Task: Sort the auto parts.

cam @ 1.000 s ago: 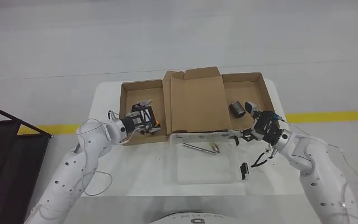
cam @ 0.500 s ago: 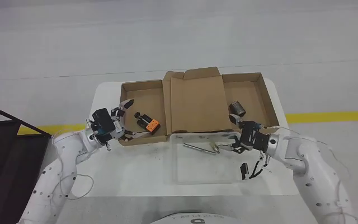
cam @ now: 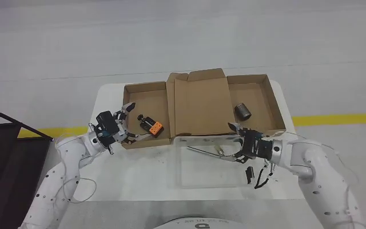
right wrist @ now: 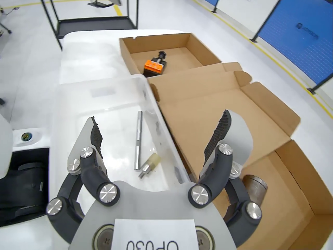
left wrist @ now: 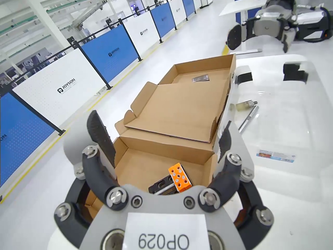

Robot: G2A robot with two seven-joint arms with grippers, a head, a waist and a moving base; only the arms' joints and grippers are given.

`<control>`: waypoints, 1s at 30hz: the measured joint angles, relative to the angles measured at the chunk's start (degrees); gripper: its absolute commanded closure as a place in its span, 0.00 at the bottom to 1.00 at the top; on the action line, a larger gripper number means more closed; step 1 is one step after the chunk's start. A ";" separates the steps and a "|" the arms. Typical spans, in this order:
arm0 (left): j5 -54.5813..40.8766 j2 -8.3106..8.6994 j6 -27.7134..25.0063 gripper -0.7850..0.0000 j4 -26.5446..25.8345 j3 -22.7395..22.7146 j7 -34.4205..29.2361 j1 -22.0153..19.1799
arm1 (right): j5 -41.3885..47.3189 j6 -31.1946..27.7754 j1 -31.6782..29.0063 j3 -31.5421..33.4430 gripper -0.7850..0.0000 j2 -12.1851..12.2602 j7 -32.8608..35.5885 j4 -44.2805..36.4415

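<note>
Left pincer (cam: 131,121), fingers apart and empty, sits at the left wall of the cardboard box (cam: 200,103). The orange-and-black part (cam: 151,126) lies just ahead of it in the left compartment, not touching. Right pincer (cam: 231,142), likewise spread and empty, points across the clear tray (cam: 206,174), near the metal rod (cam: 201,150) and stud (cam: 219,151). A dark cylinder (cam: 242,111) lies in the right compartment. Both forearms angle inward over the worktop (cam: 108,100).

surface: white table (cam: 108,98) | on it: cardboard box (cam: 197,106), clear bin (cam: 209,172), black part (cam: 249,173) beside bin
</note>
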 measured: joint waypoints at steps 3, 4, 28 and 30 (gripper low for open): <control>0.00 0.00 0.00 0.00 0.00 0.00 0.00 0.00 | -2.04 0.08 -1.44 -0.90 0.63 0.64 0.97 -2.04; 0.00 0.00 0.00 0.00 0.00 0.00 0.00 0.00 | -3.11 0.10 -1.94 -1.40 0.62 0.97 1.51 -2.92; 0.00 0.00 0.00 0.00 0.00 0.00 0.00 0.00 | -8.59 9.52 2.77 -14.40 0.53 3.58 21.30 -1.40; 0.00 0.00 0.00 0.00 0.00 0.00 0.00 0.00 | -7.77 10.70 3.64 -14.99 0.52 3.46 22.75 -0.33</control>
